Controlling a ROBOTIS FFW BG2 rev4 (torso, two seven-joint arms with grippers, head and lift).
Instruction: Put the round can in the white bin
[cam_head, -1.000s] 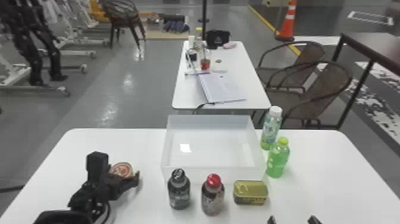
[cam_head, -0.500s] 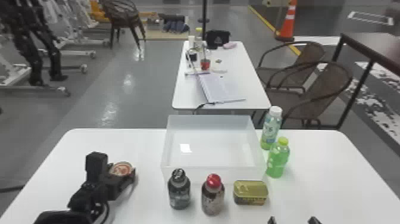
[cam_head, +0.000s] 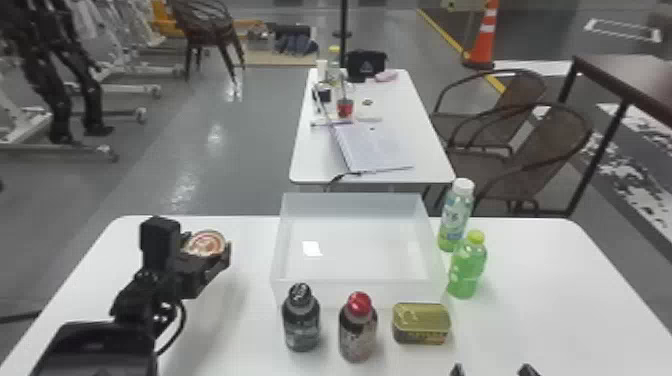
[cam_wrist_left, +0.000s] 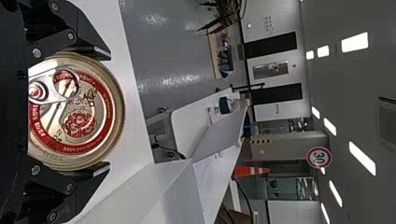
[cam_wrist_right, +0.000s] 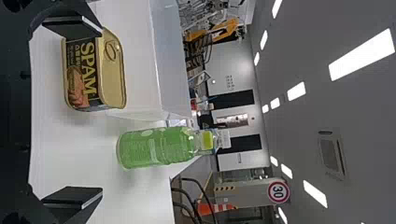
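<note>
Over the table's left part, my left gripper (cam_head: 207, 251) is shut on the round can (cam_head: 206, 242), held off the tabletop to the left of the white bin (cam_head: 357, 289). In the left wrist view, the gripper (cam_wrist_left: 103, 111) has a finger at either side of the round can (cam_wrist_left: 95, 122), whose red-ringed lid and pull tab show; the white bin (cam_wrist_left: 135, 191) stands beyond. My right gripper (cam_head: 492, 371) is parked at the front edge, open. In the right wrist view that gripper (cam_wrist_right: 99, 111) has its fingers wide apart, one near the rectangular can.
Two dark bottles, black-capped (cam_head: 301, 320) and red-capped (cam_head: 358, 330), and a rectangular gold can (cam_head: 421, 324) stand before the bin. Two green bottles (cam_head: 467, 267) (cam_head: 456, 215) are at its right side. A second table (cam_head: 430, 155) stands behind.
My left gripper has closed around the round can and risen with it off the table. The right gripper, the bin and the bottles have stayed where they were.
</note>
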